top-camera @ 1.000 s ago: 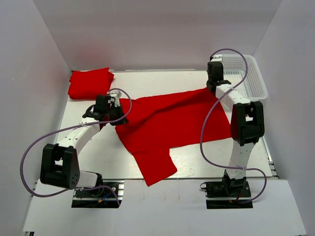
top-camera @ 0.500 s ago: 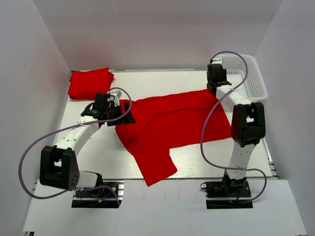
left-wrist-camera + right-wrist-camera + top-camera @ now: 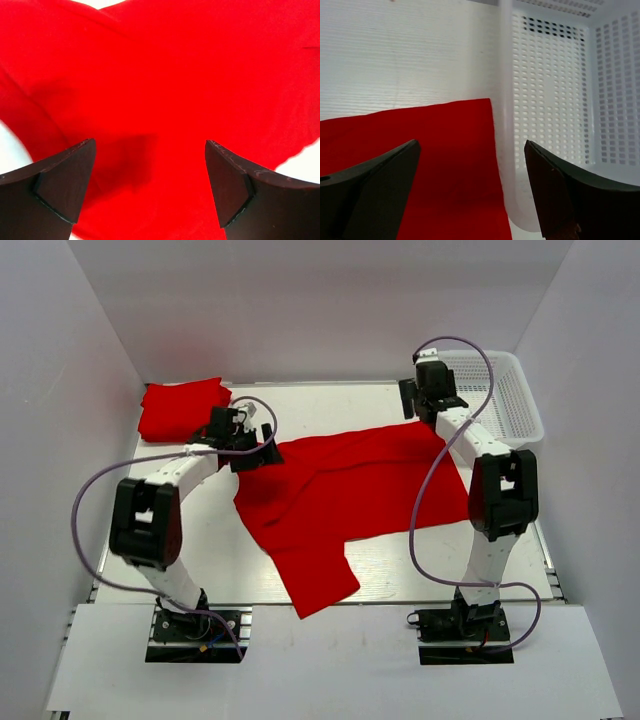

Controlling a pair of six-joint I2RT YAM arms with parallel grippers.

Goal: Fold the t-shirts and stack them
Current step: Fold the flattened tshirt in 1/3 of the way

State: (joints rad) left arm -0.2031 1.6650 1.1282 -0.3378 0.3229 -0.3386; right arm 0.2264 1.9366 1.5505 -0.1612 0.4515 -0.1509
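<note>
Left claw (image 3: 258, 448) first, from the overhead camera: it hangs at the far-left corner of the spread shirt (image 3: 360, 480), fingers wide apart and holding nothing, with the folded shirt (image 3: 180, 408) just beyond it in the far-left corner of the bench (image 3: 200, 540). The right claw (image 3: 428, 405) sits at the spread shirt's far-right corner, beside the basket (image 3: 530, 410), and is likewise wide open and empty. The spread shirt's long axis runs across the bench from left to right, one sleeve trailing toward my bases, so each claw is the nearer one for its own far corner, and the cloth lies on the near side of both. A second ago the left claw was lower down the shirt's left edge; it has since swung toward the far side, the arm now reared up more steeply, while the right claw has edged a little to the left. From the left wrist, the left claw (image 3: 150, 145) shows both fingers well apart with the spread shirt (image 3: 175, 65) filling the view under and ahead of them, nothing pinched. From the right wrist, the right claw (image 3: 470, 145) gapes over the spread shirt (image 3: 420, 140) where its straight side edge runs beside the basket (image 3: 555, 85) wall, bare bench (image 3: 395, 50) beyond.
</note>
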